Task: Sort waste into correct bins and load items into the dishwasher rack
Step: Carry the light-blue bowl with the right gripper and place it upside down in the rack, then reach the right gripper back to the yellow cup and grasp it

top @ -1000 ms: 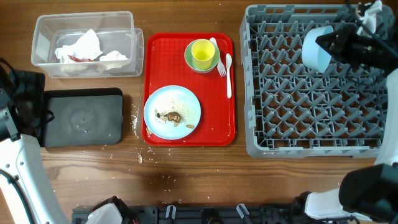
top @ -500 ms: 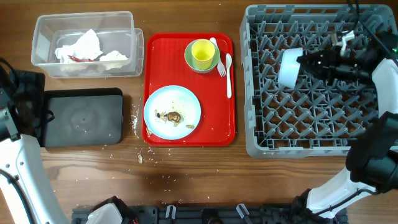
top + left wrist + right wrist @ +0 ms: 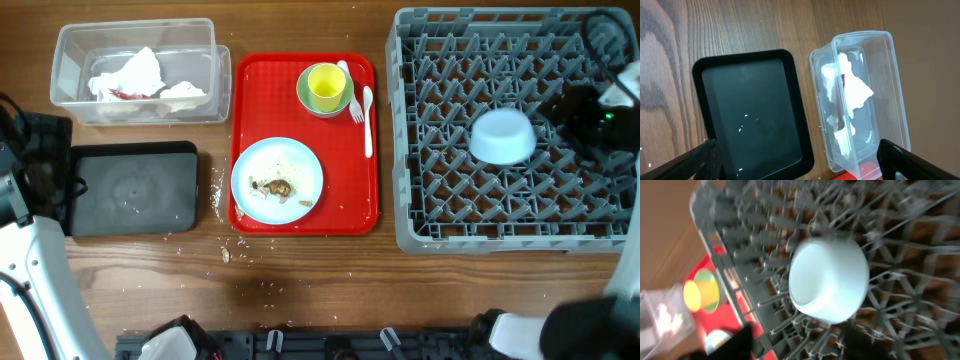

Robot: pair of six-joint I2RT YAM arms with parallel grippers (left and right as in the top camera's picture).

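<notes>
At the middle of the dishwasher rack (image 3: 500, 238) the light blue bowl (image 3: 503, 135) sits mouth-down on the pegs, likely so it drains. The right tool (image 3: 562, 110) is just beside it, spread and empty. Well left of the rack, the left tool (image 3: 797, 152) hangs spread, holding nothing.

Warm brown wooden tabletop (image 3: 320, 290) filling the view, dark wavy grain, soft even light, faint shadow patches
</notes>
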